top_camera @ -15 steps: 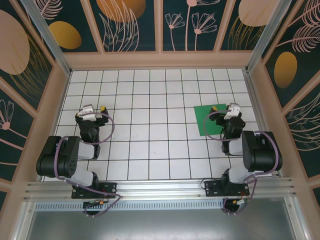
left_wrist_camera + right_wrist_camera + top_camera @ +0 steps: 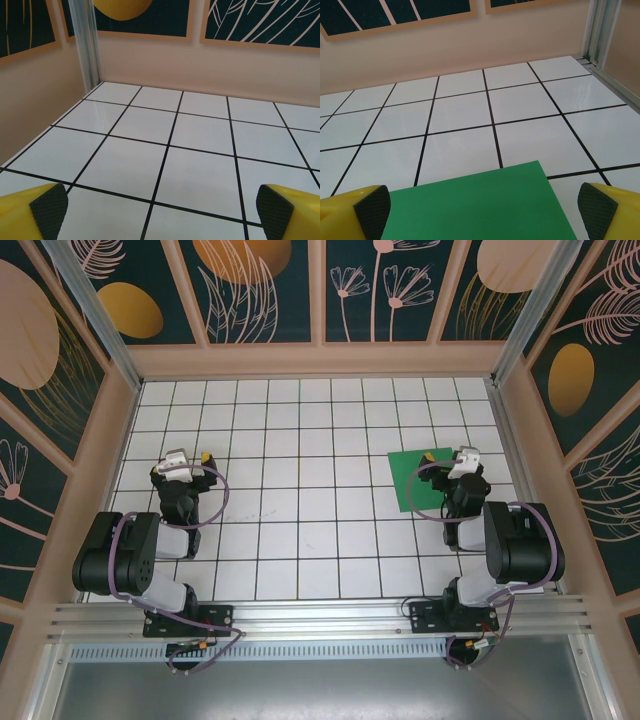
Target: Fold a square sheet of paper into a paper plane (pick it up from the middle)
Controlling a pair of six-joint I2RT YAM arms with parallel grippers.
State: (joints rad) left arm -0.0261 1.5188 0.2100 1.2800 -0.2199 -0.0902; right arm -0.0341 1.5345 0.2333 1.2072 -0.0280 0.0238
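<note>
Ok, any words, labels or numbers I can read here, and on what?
None can be read. The square sheet of paper is plain green, the table has only black grid lines, the wall panels only plant drawings. Nothing legible on the left arm or right arm.

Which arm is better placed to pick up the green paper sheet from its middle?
The right arm. Its open right gripper hovers over the right edge of the square sheet of paper, which lies flat on the tiles. The open left gripper is far off, above bare tiles on the left.
</note>
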